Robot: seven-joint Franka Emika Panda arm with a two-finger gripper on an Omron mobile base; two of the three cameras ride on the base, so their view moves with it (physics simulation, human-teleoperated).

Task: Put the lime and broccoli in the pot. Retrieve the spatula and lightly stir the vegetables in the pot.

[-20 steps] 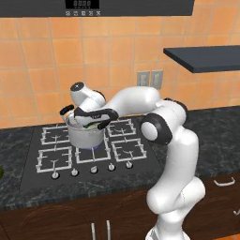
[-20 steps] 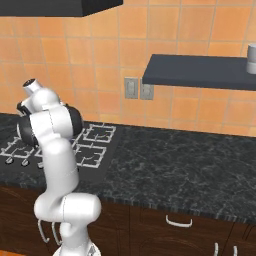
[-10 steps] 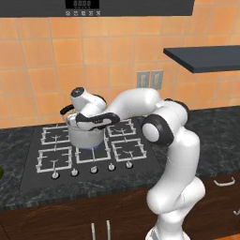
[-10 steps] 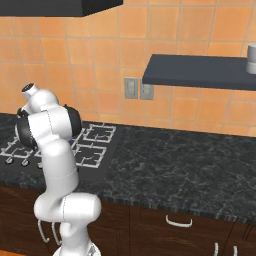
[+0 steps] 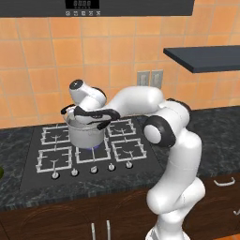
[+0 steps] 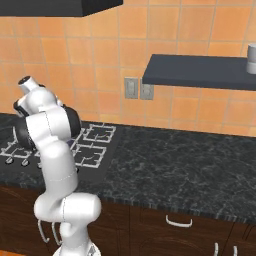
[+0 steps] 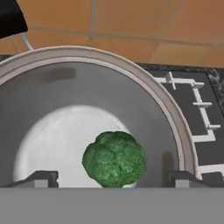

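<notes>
The steel pot (image 5: 84, 135) stands on the back middle burner of the stove. In the hand view I look down into the pot (image 7: 175, 118), and a green broccoli head (image 7: 114, 159) lies on its pale floor. My gripper (image 7: 113, 177) hovers at the rim over the pot (image 5: 93, 116), open. Its two fingertips (image 7: 43, 177) stand wide apart on either side of the broccoli without touching it. The lime and the spatula are out of view. A green sliver (image 5: 1, 172) cut off at the counter's left edge is too small to identify.
The black stove (image 5: 56, 157) has several grates and a row of knobs (image 5: 93, 169) along its front. A bluish glow (image 5: 91, 148) shows under the pot. A dark wall shelf (image 6: 200, 72) carries a grey cylinder (image 6: 251, 58). Dark stone counter (image 6: 175, 170) stretches to the right.
The hand has stayed over the pot, dipping slightly and coming back up. The pot has not moved.
</notes>
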